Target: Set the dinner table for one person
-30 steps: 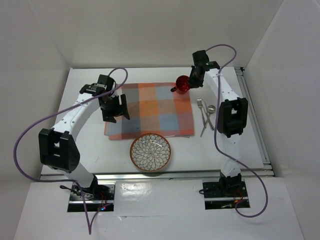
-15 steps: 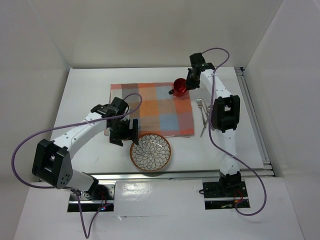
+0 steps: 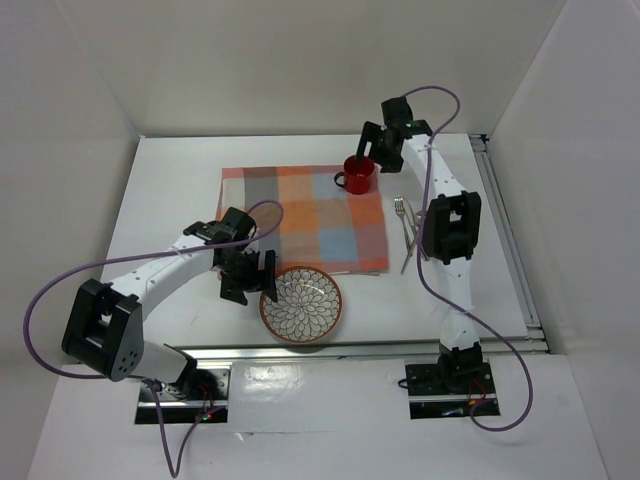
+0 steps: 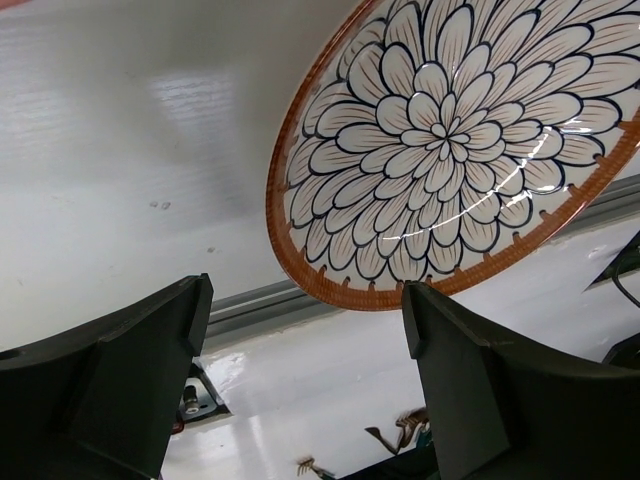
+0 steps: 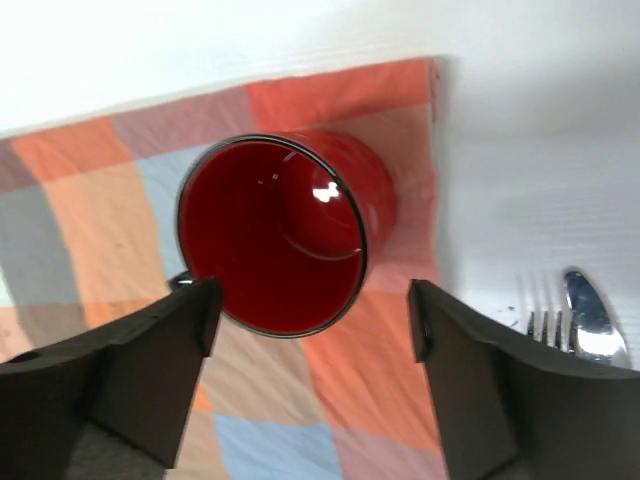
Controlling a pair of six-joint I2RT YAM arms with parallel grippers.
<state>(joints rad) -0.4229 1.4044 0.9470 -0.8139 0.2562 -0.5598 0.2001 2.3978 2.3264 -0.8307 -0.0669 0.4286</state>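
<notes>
- Table [image 3: 170,180] holds placemat [image 3: 300,220], red mug [image 5: 275,235] on its corner.
- Left gripper [image 4: 305,300], open and empty, faces plate [image 4: 450,150] rim, seemingly to grasp.
- Right gripper [image 5: 312,295], open, empty, above mug.

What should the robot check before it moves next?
1. The left gripper is open: ok.
2. It lines up with the plate rim: cannot tell.
3. The plate is centred on the placemat: not ok, it sits on the dinner table.
4. The red mug stands upright on the placemat: ok.
5. The right gripper is open: ok.
</notes>
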